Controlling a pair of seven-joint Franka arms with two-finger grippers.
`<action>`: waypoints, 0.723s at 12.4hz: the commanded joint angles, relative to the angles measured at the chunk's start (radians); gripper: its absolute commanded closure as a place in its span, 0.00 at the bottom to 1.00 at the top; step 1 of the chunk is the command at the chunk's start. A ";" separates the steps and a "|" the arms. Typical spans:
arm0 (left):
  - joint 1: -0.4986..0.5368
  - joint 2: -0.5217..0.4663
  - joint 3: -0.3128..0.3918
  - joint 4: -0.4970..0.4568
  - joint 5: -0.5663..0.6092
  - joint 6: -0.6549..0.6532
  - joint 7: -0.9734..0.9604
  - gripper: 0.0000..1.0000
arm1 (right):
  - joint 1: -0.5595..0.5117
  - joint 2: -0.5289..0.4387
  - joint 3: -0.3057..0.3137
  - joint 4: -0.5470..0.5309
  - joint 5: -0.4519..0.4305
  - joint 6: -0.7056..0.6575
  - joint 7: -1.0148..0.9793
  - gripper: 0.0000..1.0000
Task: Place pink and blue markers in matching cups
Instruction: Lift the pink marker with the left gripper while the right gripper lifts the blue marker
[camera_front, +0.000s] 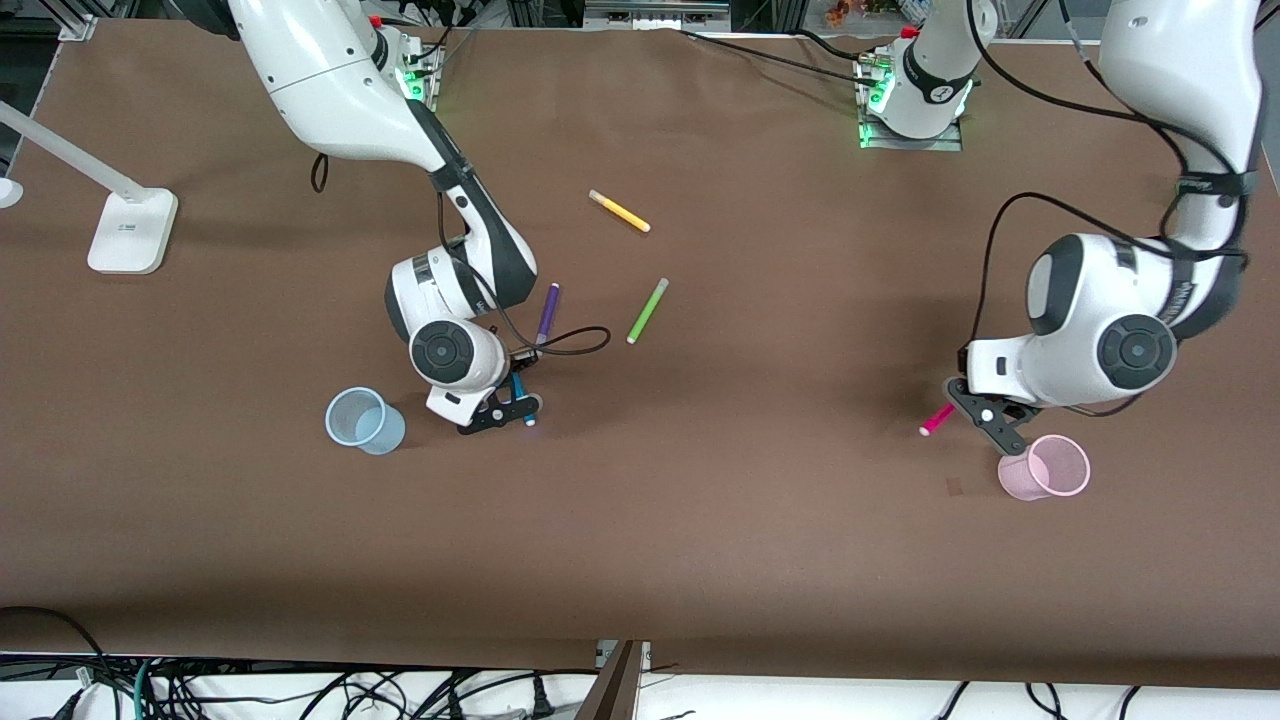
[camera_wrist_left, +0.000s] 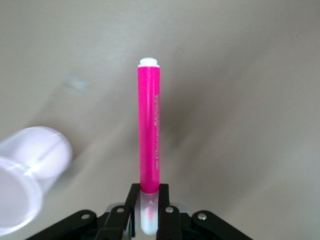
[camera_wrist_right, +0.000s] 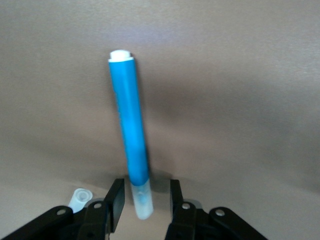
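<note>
- A robotics lab: two white robot arms bolted on metal base plates (camera_front: 908, 135) at the frame's top.
- A brown-covered bench (camera_front: 700, 520).
- Tangled cables (camera_front: 300, 690) along the bottom edge.

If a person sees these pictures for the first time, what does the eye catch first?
Most striking is the pink marker, clamped at its pale cap end in the left gripper beside the pink cup at the left arm's end of the table. Next comes the blue marker, lying between the open fingers of the right gripper, with the blue cup beside it. Yellow, green and purple pens lie loose mid-table.
</note>
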 joint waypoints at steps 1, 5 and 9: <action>-0.068 0.030 0.004 0.118 0.204 -0.135 0.016 1.00 | 0.008 -0.016 -0.005 -0.021 0.001 0.015 -0.014 0.75; -0.091 0.030 0.008 0.134 0.347 -0.153 0.016 1.00 | 0.007 -0.019 -0.003 -0.012 -0.005 0.014 -0.016 1.00; -0.079 0.048 0.016 0.137 0.594 -0.187 0.089 1.00 | -0.001 -0.092 -0.031 0.067 -0.019 -0.086 -0.107 1.00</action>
